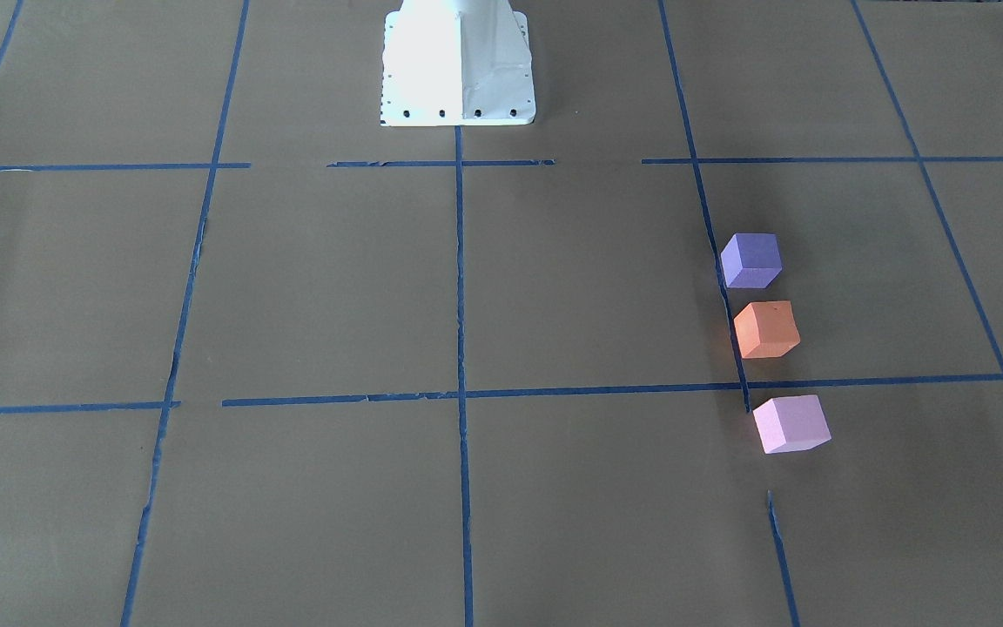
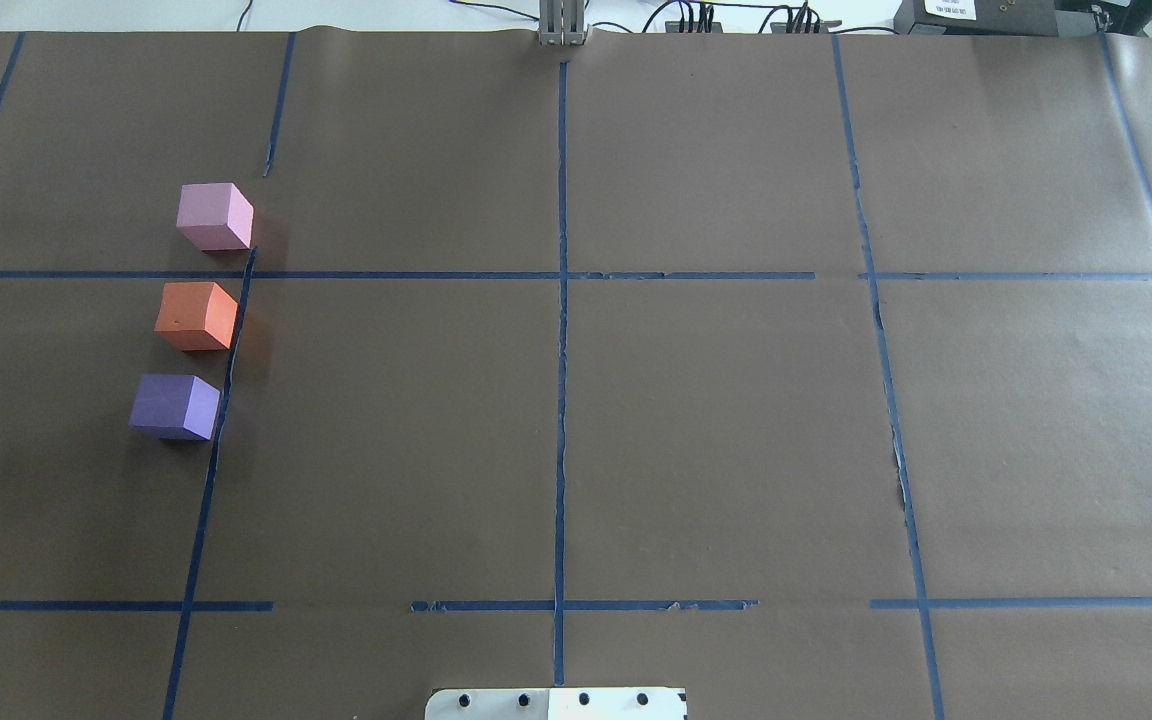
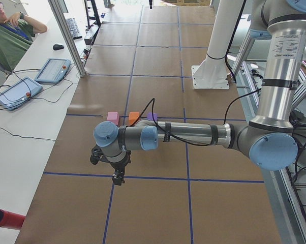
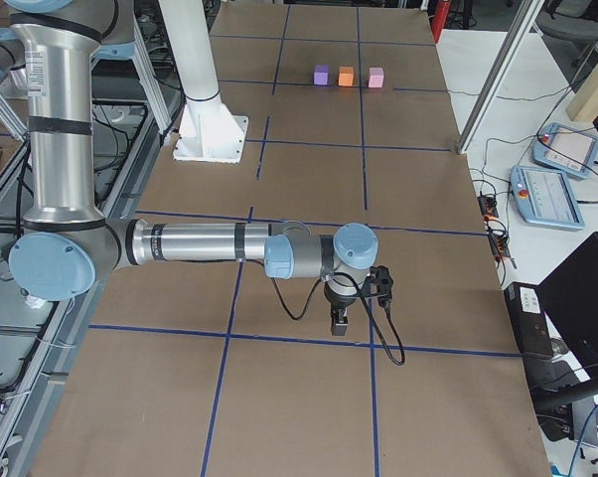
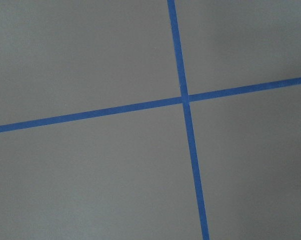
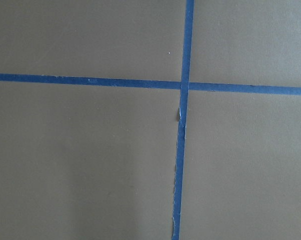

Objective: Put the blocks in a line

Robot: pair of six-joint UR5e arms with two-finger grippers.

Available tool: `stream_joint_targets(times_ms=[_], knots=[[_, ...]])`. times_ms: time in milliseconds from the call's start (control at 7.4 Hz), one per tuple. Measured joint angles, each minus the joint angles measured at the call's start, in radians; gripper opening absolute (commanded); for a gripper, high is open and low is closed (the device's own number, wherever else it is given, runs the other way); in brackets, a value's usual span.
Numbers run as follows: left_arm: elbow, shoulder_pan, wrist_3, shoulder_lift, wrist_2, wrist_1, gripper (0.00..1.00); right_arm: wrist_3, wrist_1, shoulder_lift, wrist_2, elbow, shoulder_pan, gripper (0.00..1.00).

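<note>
Locate purple block [image 2: 176,407], orange block [image 2: 196,315] and pink block [image 2: 215,216] in one spaced row near left edge of counter [image 2: 716,420]. Judge lining-up as done. Cannot tell opening of left end effector [image 3: 117,175] or right end effector [image 4: 341,320]. Next: nudge only if straighter row needed.

Even bright light, sharp focus, faint shadows, blown-out glare on white pedestal [image 1: 454,61]

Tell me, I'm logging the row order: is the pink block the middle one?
No, the orange block sits in the middle, between the pink block and the purple block.
</note>
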Motion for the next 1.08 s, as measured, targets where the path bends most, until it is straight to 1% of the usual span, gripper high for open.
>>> stream_joint_targets(times_ms=[270,541,1081], knots=[[-0.059,-0.001,0.008,0.057,-0.006,0.019,1.00,0.000,0.000,0.000,0.000,0.000,0.000,1.00],[-0.066,-0.001,0.011,0.076,-0.002,0.019,1.00,0.000,0.000,0.000,-0.001,-0.001,0.000,1.00],[-0.065,0.000,0.010,0.076,-0.002,0.020,1.00,0.000,0.000,0.000,-0.001,0.000,0.000,1.00]])
